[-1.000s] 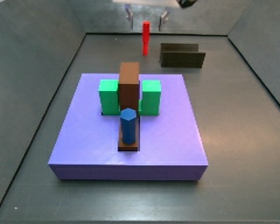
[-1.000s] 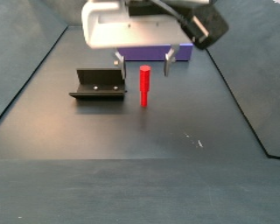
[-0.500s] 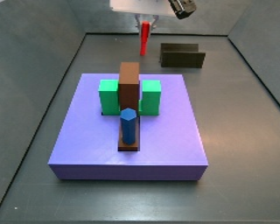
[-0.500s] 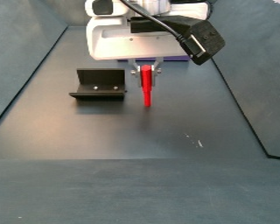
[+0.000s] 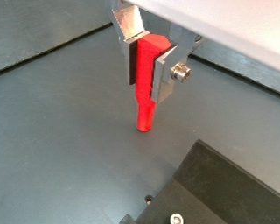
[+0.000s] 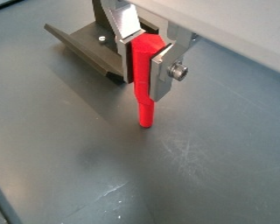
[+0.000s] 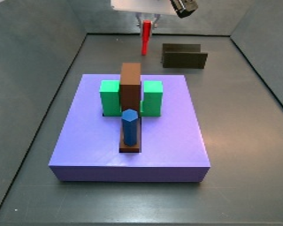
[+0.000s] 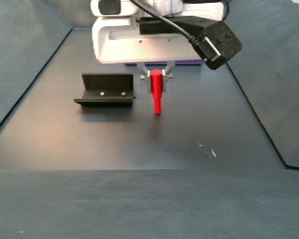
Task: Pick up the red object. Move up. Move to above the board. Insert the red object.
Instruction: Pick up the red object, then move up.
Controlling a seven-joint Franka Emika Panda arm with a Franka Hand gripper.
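Observation:
The red object is a thin red stick standing upright with its lower end at the grey floor. My gripper is shut on its upper part, a silver finger on each side, as both wrist views show. In a side view the red object and the gripper are at the far end, beyond the lavender board. In a side view the red object hangs under the gripper; the board is partly hidden there.
On the board stand a brown block, two green blocks and a blue peg. The dark fixture stands on the floor beside the gripper and also shows in other views.
One second ago the gripper was open above the free-standing red object. It has come down around it and shut on it. Nothing has moved in the last half second.

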